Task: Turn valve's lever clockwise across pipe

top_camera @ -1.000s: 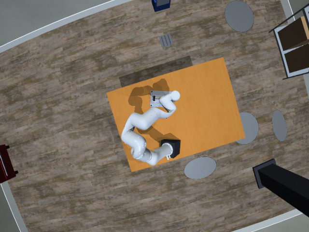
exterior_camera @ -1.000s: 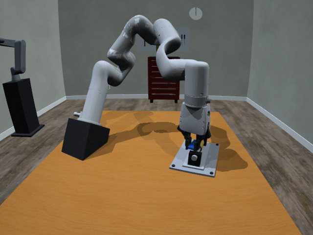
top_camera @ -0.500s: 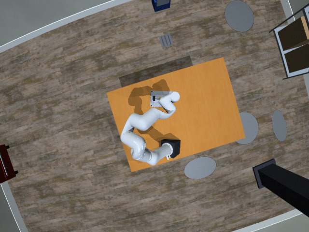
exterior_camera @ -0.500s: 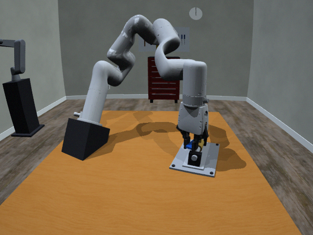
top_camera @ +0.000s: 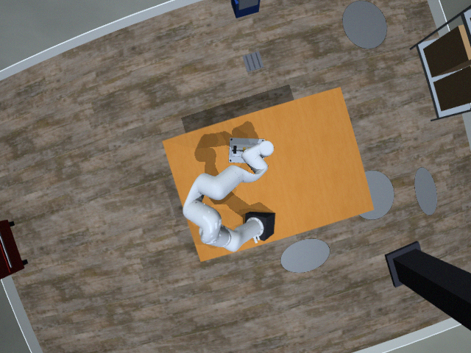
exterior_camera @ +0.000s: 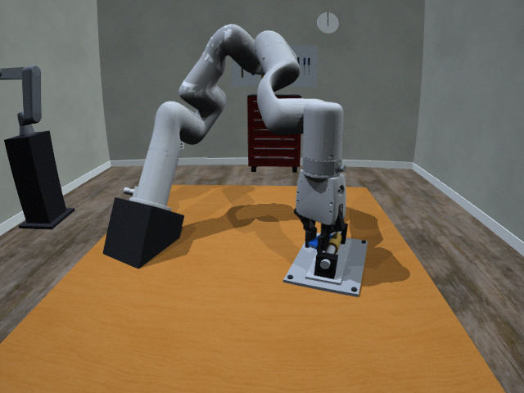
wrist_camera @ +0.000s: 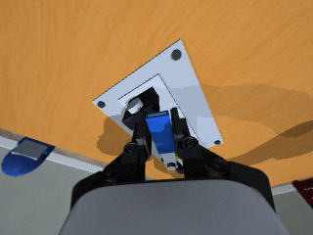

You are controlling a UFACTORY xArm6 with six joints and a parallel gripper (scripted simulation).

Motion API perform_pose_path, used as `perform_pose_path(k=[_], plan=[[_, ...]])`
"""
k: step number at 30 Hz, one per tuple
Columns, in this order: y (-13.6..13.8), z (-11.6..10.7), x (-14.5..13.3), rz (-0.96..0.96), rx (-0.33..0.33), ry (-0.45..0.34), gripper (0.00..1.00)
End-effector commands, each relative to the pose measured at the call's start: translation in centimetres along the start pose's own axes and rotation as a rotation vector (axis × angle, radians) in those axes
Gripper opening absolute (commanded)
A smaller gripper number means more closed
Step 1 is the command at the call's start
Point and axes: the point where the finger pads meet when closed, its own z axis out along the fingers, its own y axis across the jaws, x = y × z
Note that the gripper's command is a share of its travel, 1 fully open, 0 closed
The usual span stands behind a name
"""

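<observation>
The valve (exterior_camera: pixel 327 264) is a black block with a pipe end, on a grey base plate (exterior_camera: pixel 327 267) on the orange table. Its plate also shows in the top view (top_camera: pixel 243 150) and the wrist view (wrist_camera: pixel 161 98). The blue lever (wrist_camera: pixel 160 134) is a flat strip lying between my two black fingers. My gripper (wrist_camera: pixel 159 118) (exterior_camera: pixel 323 237) is shut on the lever from both sides, straight above the valve. In the wrist view the lever points at an angle to the plate's long edge. The arm hides most of the valve in the top view.
The arm's black base (exterior_camera: pixel 142 230) stands at the table's left. A red drawer cabinet (exterior_camera: pixel 273 132) is against the back wall. A black pedestal (exterior_camera: pixel 35 178) with a second arm stands on the floor at the left. Grey round discs (top_camera: pixel 305 254) lie on the floor around the table.
</observation>
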Motion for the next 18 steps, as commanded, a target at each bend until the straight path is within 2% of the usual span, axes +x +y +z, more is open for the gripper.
perform_pose_path(k=[1,18], plan=[[0.71,0.08,0.04,0.04,-0.011,-0.003,0.0],[1.45,0.07,-0.03,0.133,-0.011,-0.002,0.0]])
